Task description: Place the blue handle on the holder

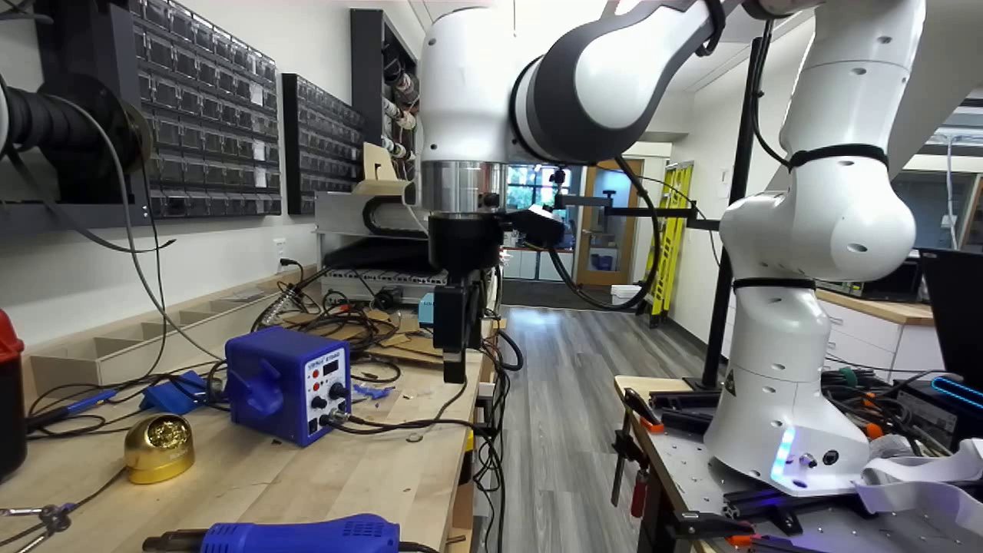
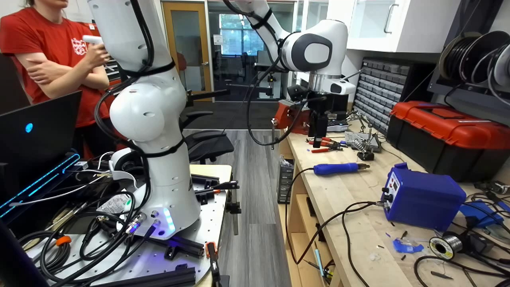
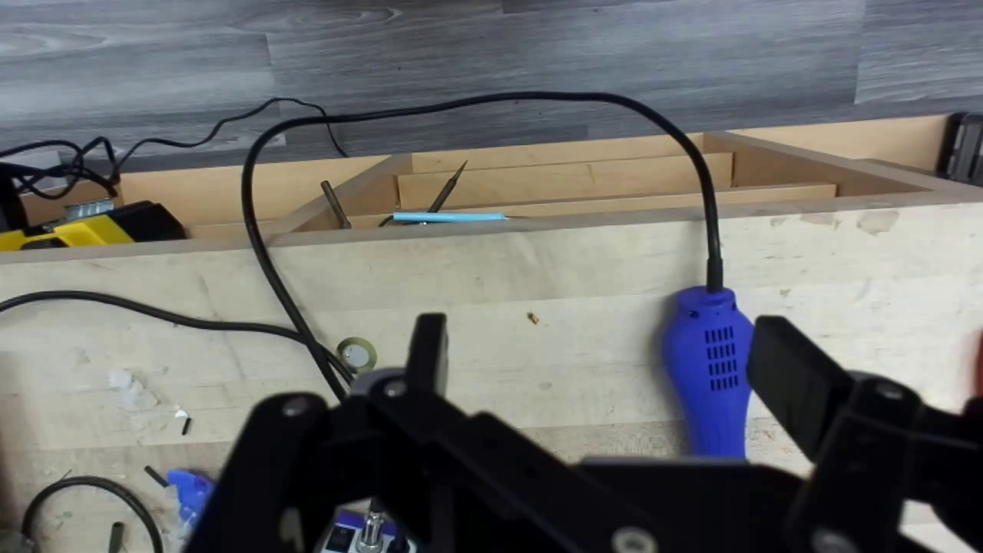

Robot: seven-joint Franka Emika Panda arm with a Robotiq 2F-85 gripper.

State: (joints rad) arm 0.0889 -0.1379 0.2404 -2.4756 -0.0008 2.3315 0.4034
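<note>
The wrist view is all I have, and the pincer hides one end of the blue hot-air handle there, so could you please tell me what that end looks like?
Observer: The blue hot-air handle ends in a metal nozzle, as both exterior views show.
Operator: Thank you; am I touching it?
Observer: No, the pincer stands apart from it in both exterior views, with wooden bench showing between.
Operator: Does anything look able to hold it?
Observer: Possibly the blue bracket visible in an exterior view on the side of the blue hot-air station.
</note>
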